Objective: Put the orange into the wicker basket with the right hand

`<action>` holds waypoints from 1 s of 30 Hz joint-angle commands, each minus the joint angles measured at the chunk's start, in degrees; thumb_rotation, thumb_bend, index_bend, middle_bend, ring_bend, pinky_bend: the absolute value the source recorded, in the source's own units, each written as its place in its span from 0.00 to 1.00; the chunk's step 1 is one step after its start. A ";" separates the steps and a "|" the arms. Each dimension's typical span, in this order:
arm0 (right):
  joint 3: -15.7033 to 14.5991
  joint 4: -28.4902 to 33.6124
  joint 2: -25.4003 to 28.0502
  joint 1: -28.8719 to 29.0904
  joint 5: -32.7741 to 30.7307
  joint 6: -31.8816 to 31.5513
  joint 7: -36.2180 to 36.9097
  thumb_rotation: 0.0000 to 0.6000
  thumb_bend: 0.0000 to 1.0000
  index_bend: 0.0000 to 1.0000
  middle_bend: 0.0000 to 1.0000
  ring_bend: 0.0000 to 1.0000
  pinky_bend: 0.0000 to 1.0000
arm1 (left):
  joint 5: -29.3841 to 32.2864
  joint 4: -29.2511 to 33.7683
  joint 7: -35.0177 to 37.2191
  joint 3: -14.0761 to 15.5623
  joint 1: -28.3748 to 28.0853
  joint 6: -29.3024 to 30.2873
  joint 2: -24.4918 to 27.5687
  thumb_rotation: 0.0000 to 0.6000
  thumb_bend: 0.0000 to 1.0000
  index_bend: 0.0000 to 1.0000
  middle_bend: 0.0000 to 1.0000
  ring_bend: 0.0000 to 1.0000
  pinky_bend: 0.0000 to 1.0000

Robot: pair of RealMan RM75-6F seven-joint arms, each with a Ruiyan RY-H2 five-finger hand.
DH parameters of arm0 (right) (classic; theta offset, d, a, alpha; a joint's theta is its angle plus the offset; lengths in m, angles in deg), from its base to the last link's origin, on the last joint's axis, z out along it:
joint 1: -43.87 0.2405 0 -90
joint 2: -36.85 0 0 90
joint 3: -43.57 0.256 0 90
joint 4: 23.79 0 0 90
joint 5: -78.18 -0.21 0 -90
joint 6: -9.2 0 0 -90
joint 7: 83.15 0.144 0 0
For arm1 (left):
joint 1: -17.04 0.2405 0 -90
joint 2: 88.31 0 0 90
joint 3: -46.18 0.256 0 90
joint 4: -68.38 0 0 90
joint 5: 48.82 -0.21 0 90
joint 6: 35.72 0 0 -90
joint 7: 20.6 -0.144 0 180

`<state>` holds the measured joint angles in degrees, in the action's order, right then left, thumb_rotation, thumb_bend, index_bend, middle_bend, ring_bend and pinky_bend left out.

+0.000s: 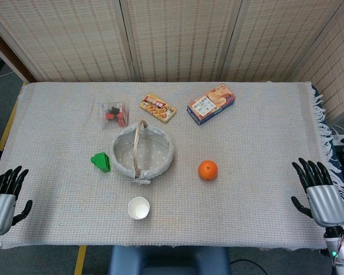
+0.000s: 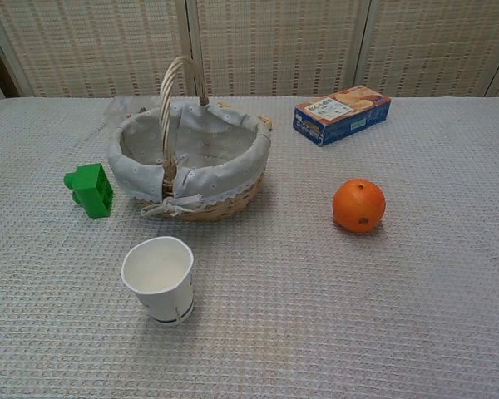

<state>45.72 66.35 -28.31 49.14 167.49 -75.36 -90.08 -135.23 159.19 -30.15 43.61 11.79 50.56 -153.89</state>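
Note:
The orange (image 1: 207, 170) (image 2: 358, 205) lies on the cloth-covered table, right of the wicker basket (image 1: 142, 151) (image 2: 191, 158). The basket has a grey dotted lining and an upright handle, and nothing is inside it. My right hand (image 1: 319, 190) hovers at the table's right edge, fingers spread and holding nothing, well to the right of the orange. At the left edge my left hand (image 1: 4, 197) is likewise spread and holds nothing. Neither hand shows in the chest view.
A white paper cup (image 1: 139, 208) (image 2: 160, 278) stands in front of the basket. A green block (image 1: 101, 161) (image 2: 90, 189) lies to its left. Behind are a clear packet (image 1: 114, 113), a yellow snack pack (image 1: 157, 107) and a blue biscuit box (image 1: 211, 103) (image 2: 342, 114).

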 commanded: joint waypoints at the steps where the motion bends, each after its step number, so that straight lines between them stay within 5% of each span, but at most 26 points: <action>1: -0.10 0.40 0.24 0.03 -0.39 0.48 -0.18 1.00 0.18 0.00 0.00 0.00 0.02 | 0.03 0.00 0.04 0.01 -0.05 -0.08 0.06 1.00 0.37 0.00 0.00 0.00 0.10; 15: -0.55 7.56 1.43 1.48 -3.79 6.19 -1.03 1.00 0.13 0.00 0.00 0.00 0.02 | 0.60 0.54 0.57 0.01 -0.07 -0.54 0.26 1.00 0.37 0.00 0.00 0.00 0.10; 22: 3.48 13.98 -4.41 9.97 -17.31 18.45 -19.41 1.00 0.11 0.00 0.00 0.00 0.02 | 0.80 1.19 1.09 0.38 -0.14 -1.36 0.80 1.00 0.37 0.00 0.00 0.00 0.10; 30: 8.38 13.34 -15.56 18.08 -30.64 20.89 -31.56 1.00 0.11 0.00 0.00 0.00 0.02 | 0.56 1.31 1.16 0.59 -0.17 -1.47 1.00 1.00 0.37 0.00 0.00 0.00 0.10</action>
<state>51.76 79.54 -39.88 63.83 140.93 -56.13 -118.05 -134.66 160.49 -28.99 44.19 11.63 49.09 -152.89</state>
